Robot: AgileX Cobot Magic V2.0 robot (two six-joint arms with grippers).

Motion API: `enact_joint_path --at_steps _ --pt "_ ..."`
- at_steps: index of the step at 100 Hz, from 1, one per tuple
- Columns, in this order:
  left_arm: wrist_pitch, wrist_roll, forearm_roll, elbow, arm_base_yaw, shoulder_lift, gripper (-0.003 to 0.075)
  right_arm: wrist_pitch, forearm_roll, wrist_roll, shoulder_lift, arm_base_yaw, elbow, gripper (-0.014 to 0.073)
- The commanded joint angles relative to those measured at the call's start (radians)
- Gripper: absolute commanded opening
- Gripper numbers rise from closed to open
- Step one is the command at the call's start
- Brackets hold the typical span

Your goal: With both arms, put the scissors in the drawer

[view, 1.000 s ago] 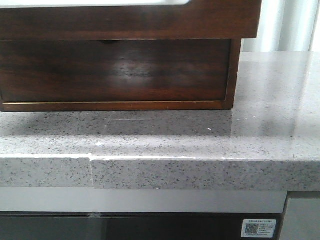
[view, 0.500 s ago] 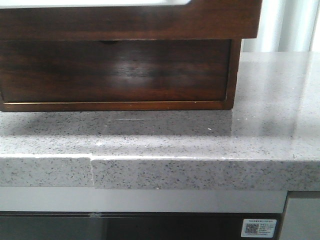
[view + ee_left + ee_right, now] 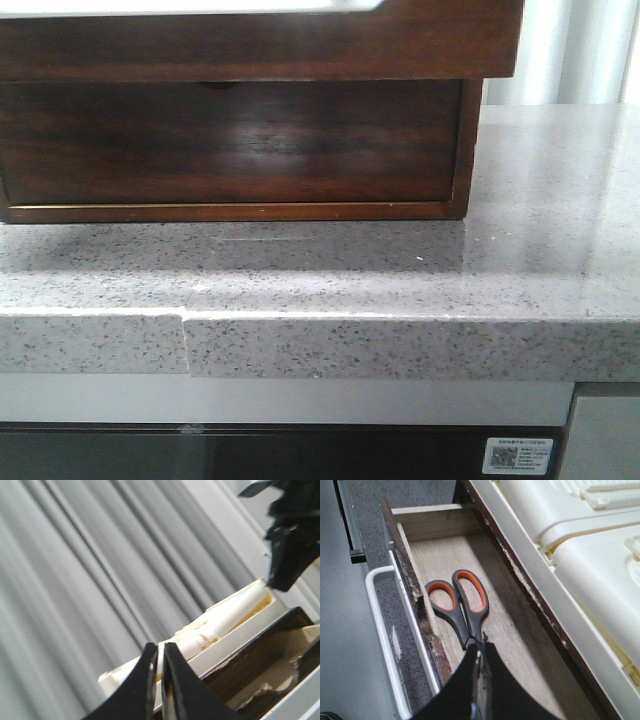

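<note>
The scissors (image 3: 459, 605) lie lengthwise in the open drawer (image 3: 485, 625), handles away from the right claw (image 3: 481, 656), which apparently pinches the blades. Left claw (image 3: 159, 670) pressed together, empty.

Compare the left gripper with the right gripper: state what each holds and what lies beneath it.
The right gripper is shut on the scissors blades, poised over the open drawer. The left gripper is shut on nothing visible, with the wooden box beyond. Both have black fingers pressed nearly together.
</note>
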Motion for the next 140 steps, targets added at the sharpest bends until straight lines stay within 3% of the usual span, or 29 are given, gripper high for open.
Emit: enact_joint_path --at_steps 1,20,49,96,140 --pt "0.143 -0.106 -0.069 -0.022 -0.007 -0.039 -0.0019 -0.126 0.016 0.013 -0.091 -0.002 0.036 -0.0067" --pt "0.294 -0.113 -0.196 0.028 -0.007 -0.093 -0.0019 -0.409 0.028 0.013 -0.289 -0.002 0.274 -0.0067" --pt "0.291 -0.113 -0.291 0.142 -0.007 -0.093 -0.0019 -0.713 0.060 0.013 -0.652 -0.002 0.693 -0.0067" --pt "0.290 -0.113 -0.290 0.183 -0.007 -0.093 -0.0019 -0.869 0.129 0.013 -1.151 -0.002 1.229 -0.0067" --pt "0.290 -0.113 -0.290 0.187 -0.007 -0.093 -0.0019 -0.854 0.129 0.013 -1.191 -0.002 1.434 -0.0071"
